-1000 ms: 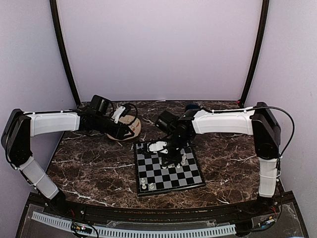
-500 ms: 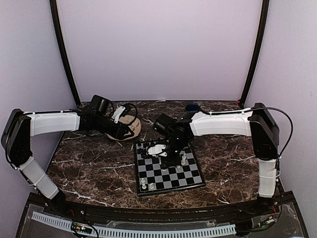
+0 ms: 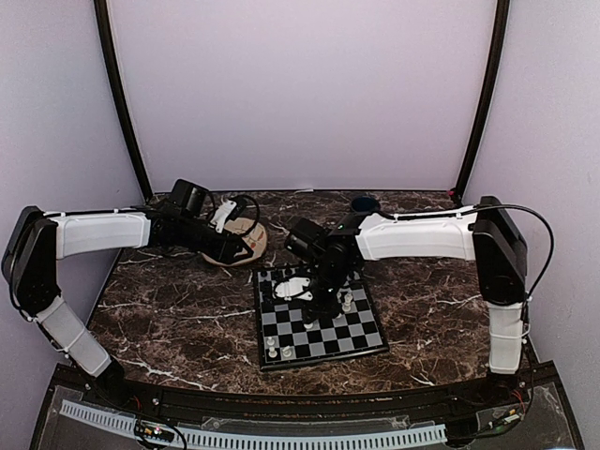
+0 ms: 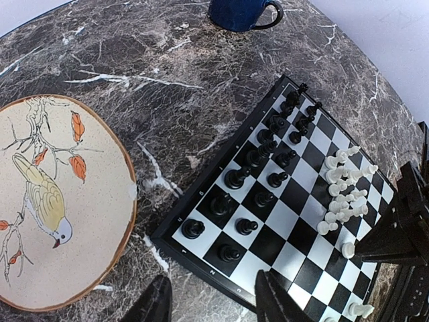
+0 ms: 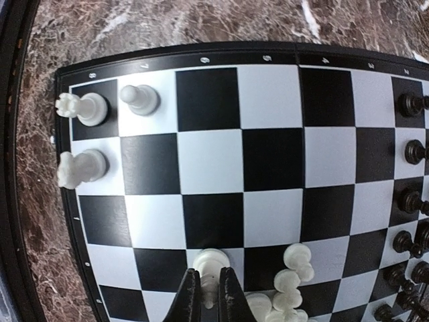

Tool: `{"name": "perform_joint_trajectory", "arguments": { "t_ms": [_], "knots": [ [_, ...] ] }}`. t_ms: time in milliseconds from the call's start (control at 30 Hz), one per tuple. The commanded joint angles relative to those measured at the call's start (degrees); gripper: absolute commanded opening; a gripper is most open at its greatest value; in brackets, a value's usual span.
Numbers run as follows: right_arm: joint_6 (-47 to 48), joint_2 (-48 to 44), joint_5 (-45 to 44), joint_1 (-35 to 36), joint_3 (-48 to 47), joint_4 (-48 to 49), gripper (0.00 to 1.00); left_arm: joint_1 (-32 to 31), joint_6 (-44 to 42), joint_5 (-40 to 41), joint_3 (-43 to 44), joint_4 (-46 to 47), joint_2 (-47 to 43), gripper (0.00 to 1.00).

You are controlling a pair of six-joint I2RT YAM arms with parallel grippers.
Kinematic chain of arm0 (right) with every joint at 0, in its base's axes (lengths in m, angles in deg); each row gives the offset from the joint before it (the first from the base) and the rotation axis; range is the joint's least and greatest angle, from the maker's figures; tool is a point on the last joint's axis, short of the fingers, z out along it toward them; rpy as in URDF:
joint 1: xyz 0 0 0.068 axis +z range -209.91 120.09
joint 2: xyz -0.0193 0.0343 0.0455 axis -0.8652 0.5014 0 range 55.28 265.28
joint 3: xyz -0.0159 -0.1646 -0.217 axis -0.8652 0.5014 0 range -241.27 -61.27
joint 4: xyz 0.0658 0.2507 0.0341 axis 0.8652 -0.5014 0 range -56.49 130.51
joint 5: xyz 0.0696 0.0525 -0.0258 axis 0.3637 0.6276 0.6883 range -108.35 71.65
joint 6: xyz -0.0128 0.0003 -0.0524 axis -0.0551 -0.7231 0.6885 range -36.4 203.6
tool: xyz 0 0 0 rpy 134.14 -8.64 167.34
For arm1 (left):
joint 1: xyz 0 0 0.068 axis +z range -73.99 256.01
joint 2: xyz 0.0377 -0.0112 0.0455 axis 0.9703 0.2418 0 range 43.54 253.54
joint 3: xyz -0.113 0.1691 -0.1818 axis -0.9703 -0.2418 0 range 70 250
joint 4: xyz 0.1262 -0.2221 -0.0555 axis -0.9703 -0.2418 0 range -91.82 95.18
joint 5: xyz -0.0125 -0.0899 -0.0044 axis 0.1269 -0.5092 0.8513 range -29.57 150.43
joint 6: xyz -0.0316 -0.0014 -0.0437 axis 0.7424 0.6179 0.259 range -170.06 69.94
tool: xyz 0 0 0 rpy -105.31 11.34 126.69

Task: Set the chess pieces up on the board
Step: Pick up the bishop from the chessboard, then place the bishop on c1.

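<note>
The board (image 3: 323, 333) lies in the middle of the marble table. Black pieces (image 4: 258, 178) stand in two rows along one side. Three white pieces (image 5: 90, 107) stand at the opposite corner, and a heap of white pieces (image 5: 288, 282) lies on the squares. My right gripper (image 5: 209, 287) is low over the board, shut on a white piece (image 5: 213, 261), next to the heap. In the top view it (image 3: 317, 298) is over the board's middle. My left gripper (image 4: 214, 302) is open and empty, between the plate and the board's corner.
A round beige plate with a bird painting (image 4: 67, 201) lies left of the board. A dark blue cup (image 4: 238, 12) stands at the table's back, also in the top view (image 3: 364, 202). Black poles and lilac walls ring the table.
My right arm has shifted a little toward the front over the board. The left arm has not moved.
</note>
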Motion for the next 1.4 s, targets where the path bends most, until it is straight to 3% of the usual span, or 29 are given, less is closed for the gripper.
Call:
{"name": "perform_joint_trajectory", "arguments": {
  "t_ms": [0,267,933,1267,1367],
  "knots": [
    [-0.7,-2.7,4.4,2.8,-1.7,-1.5,0.02,0.3,0.0,0.1,1.7,-0.9,-2.8,0.45],
    [-0.1,-2.1,6.4,6.2,-0.4,-1.8,0.02,0.3,-0.1,0.5,1.6,-1.0,-3.0,0.45],
    [0.8,-1.2,5.0,6.7,1.9,-1.0,0.03,0.3,0.0,0.6,1.4,-1.0,-3.0,0.45],
    [0.4,-1.0,4.5,6.7,2.7,0.1,0.07,0.3,0.0,0.5,1.5,-1.0,-3.0,0.45],
    [0.3,-0.9,4.2,6.7,2.7,0.4,0.14,0.3,0.0,0.5,1.5,-0.9,-3.0,0.45]
  ]
}}
